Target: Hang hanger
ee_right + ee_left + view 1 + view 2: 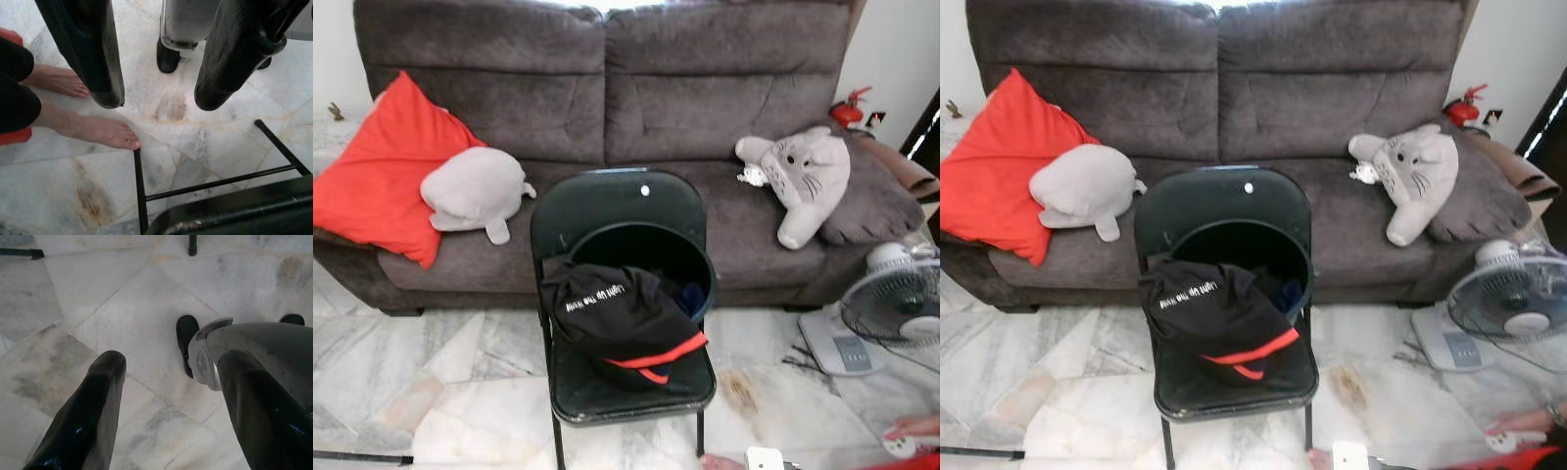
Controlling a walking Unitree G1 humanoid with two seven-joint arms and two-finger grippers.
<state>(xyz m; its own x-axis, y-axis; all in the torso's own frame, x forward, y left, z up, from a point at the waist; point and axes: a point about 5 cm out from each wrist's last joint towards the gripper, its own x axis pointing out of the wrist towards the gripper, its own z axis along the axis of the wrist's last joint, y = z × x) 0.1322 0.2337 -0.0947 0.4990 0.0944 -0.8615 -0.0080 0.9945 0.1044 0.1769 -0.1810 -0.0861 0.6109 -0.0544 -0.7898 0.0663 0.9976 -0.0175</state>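
Left eye view puts the black bucket (651,257) and dark garment (617,313) on the folding chair (607,211) straight ahead of us — no hanger discernible. Our left gripper (166,396) and right gripper (159,78) hang spread, empty, above marble floor (127,303).

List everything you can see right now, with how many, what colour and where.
Sofa: one, dark grey, behind chair.
Cushion: one, red, sofa's left end.
Plush toys: two, grey, one beside cushion, one at sofa's right.
Folding chair: one, black, on marble floor.
Bin: one, black, on chair seat.
Garment: one, black with red trim, draped over bin.
Fan: one, white, right.
Person's feet: two, bare, beside chair.
Left gripper, right gripper: open, above floor.
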